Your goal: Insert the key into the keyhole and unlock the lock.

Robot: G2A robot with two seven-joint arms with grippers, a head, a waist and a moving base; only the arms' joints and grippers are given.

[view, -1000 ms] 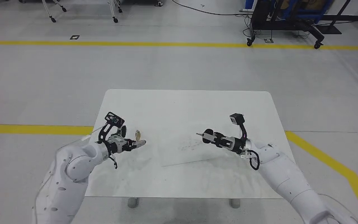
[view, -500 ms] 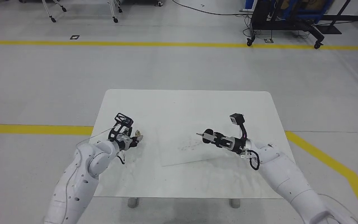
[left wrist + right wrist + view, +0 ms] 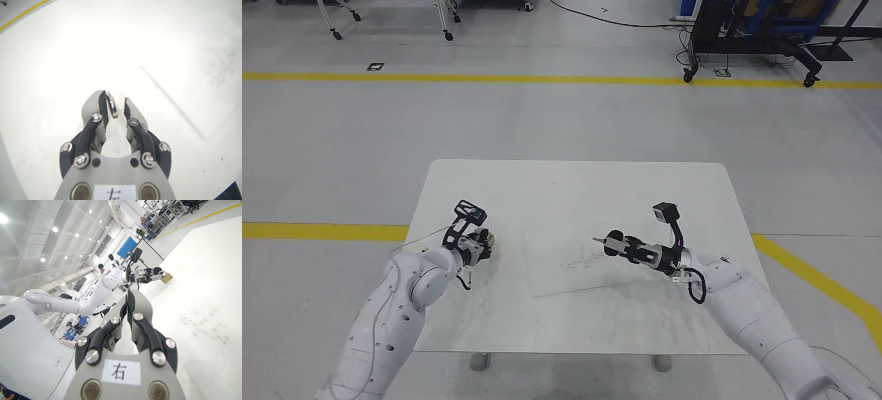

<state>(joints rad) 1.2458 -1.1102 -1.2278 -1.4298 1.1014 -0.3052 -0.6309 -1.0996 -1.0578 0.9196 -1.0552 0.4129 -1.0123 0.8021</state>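
Top view shows the white counter with both arms over its near half. A thin white sheet lies across the counter's middle, with a patch of small dark specks near the counter's centre.

The left tool sits low by the counter's left side, off the sheet, with its fingers parted. The right tool hangs above the counter's middle, over the sheet, and points toward the counter's left side. Its fingers are clenched flat together.

The lock, a brass padlock with a silver shackle, appears to rest its body on the counter at the left tool's fingertips. In the left wrist view the shackle leans on one pad and stands clear of the other, so this tool is still closing rather than gripping.

The key shows as a thin tip poking from the right tool's pinched fingers, well apart from the lock.
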